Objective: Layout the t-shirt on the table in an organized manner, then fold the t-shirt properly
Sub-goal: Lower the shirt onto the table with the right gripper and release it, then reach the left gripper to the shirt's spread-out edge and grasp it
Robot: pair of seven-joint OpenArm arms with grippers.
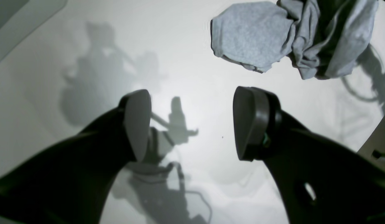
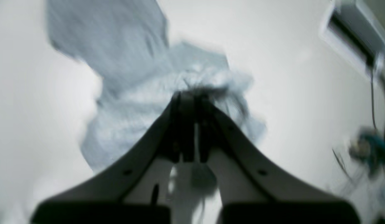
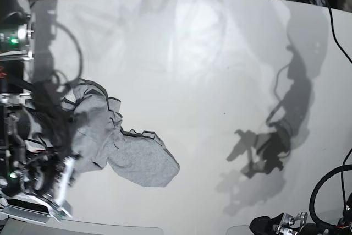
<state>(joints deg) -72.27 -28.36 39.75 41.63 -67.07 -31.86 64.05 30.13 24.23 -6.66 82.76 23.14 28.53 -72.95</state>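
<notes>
the right gripper [image 2: 192, 96] has its jaws closed, apparently pinching a fold of the shirt [image 3: 129, 155], though that view is blurred. the shirt lies bunched on the table [image 3: 220, 70] at its near edge. the left gripper [image 1: 192, 124] hangs with jaws partly open above bare table, apart from the shirt.

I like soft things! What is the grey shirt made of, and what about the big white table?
The t-shirt looks like soft knit cotton: speckled grey, matte, crumpling into folds. The table seems hard, smooth plastic or coated board; it's shiny, with glare and sharp shadows.
</notes>
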